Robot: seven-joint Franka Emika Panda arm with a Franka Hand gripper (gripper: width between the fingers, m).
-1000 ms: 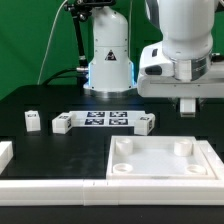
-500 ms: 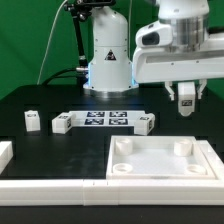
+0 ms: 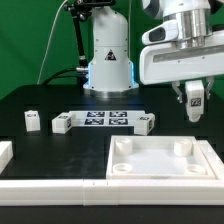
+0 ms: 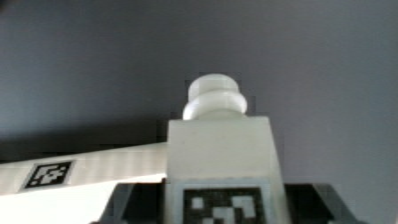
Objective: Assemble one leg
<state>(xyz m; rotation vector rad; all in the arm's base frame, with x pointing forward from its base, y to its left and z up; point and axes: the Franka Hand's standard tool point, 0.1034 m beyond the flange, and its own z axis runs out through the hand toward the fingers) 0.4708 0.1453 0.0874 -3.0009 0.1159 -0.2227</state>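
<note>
My gripper point(image 3: 194, 96) is shut on a leg point(image 3: 195, 108), a small white post with a black-and-white tag, and holds it in the air above the far right corner of the wide white panel point(image 3: 150, 170). In the wrist view the leg point(image 4: 222, 150) stands out between the dark fingers point(image 4: 139, 203), tag toward the camera and round peg end pointing away. My gripper point(image 4: 222, 208) clamps its tagged end. Three more legs lie on the table: one point(image 3: 33, 121) at the exterior view's left and two point(image 3: 62, 123) point(image 3: 146, 123) at the ends of the marker board point(image 3: 103, 120).
The robot base point(image 3: 108, 60) stands behind the marker board. A white block point(image 3: 5, 152) lies at the exterior view's left edge. A long white bar point(image 3: 50, 186) runs along the front. A tagged white strip point(image 4: 80, 168) shows in the wrist view.
The gripper has risen from just above the panel's far right corner and shifted a little toward the exterior view's right, carrying the leg, which now hangs clear of the panel.
</note>
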